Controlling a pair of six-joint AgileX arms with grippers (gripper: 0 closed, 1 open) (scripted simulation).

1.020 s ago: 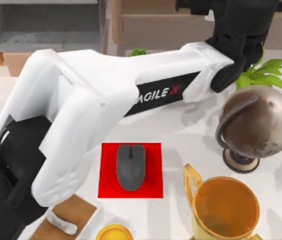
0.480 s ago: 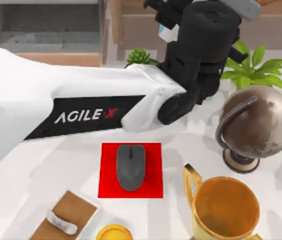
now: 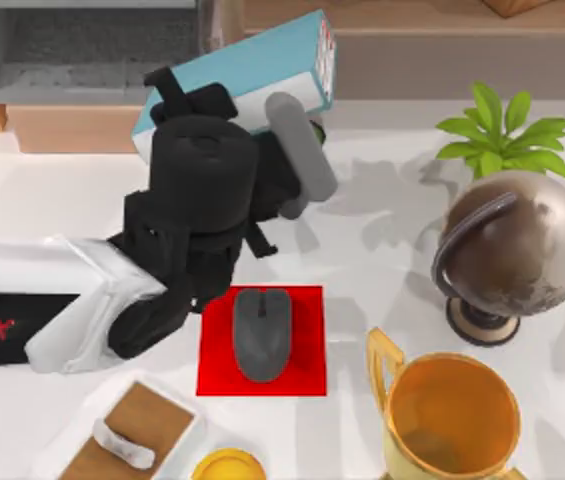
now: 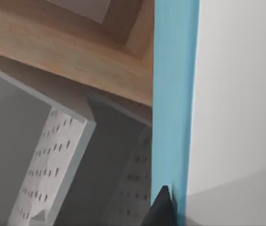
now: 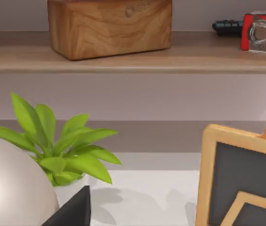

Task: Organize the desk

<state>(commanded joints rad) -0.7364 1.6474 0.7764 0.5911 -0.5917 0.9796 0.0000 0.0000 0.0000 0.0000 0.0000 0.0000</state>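
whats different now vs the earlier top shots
The left arm has swung back from the far right toward the table's left, and its gripper now comes into sight shut on a light-blue book, held tilted in front of the shelf unit. The mouse on the red mat, the globe, the trophy and the plant stayed put.

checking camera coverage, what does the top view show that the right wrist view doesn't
Top view adds the left claw shut on a blue book above the desk, a grey mouse on a red mat, and a gold trophy. Right wrist view adds a wooden box on a shelf and a wood-framed dark board. Both share the green plant and the globe.
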